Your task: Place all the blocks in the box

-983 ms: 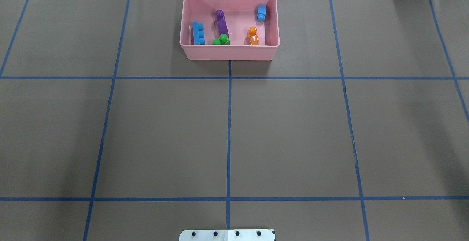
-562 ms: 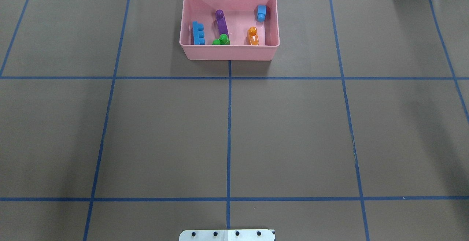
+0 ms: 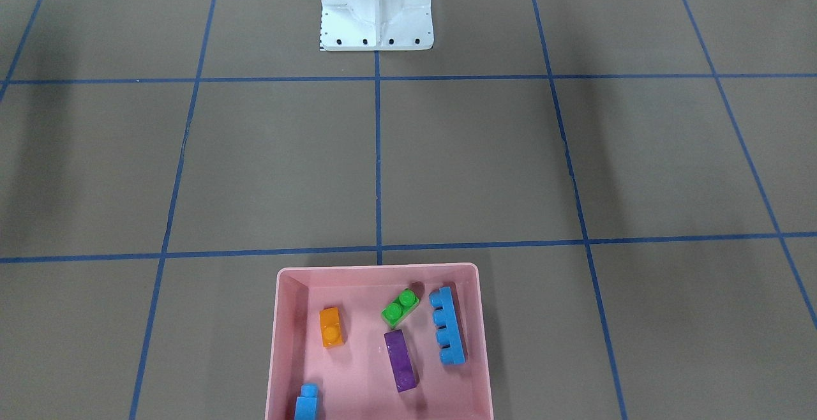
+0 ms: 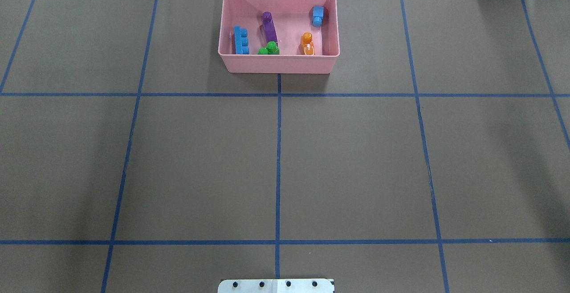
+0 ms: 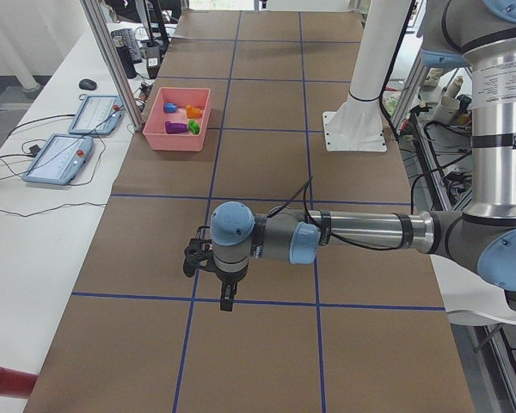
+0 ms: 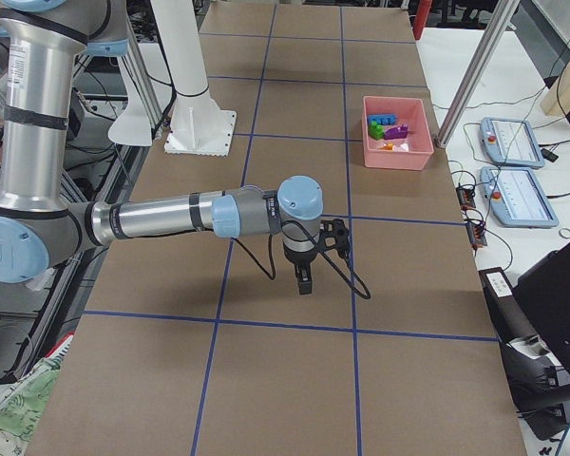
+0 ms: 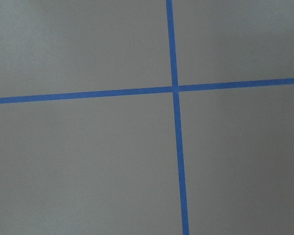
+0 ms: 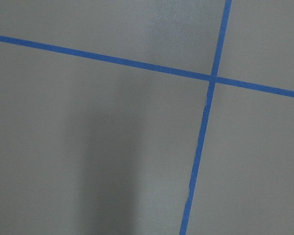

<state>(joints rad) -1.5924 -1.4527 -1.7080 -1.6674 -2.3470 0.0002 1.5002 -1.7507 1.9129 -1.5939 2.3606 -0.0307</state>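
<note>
The pink box [image 4: 278,63] stands at the table's far middle, also seen as the box [image 3: 376,269] in the front-facing view. Inside it lie the long blue block [image 4: 241,40], the purple block [image 4: 269,26], the green block [image 4: 269,49], the orange block [image 4: 307,45] and the small blue block [image 4: 317,15]. My left gripper [image 5: 226,297] hangs low over the brown table far from the box; it shows only in the side view, so I cannot tell whether it is open or closed. The same holds for my right gripper [image 6: 304,282]. Both wrist views show only bare table and blue tape.
The white robot base [image 3: 376,11] sits at the near middle edge. Blue tape lines divide the brown table cover into squares. Two teach pendants [image 5: 95,112] lie on a side table beyond the box. A red cylinder [image 5: 4,380] lies off the table's left end.
</note>
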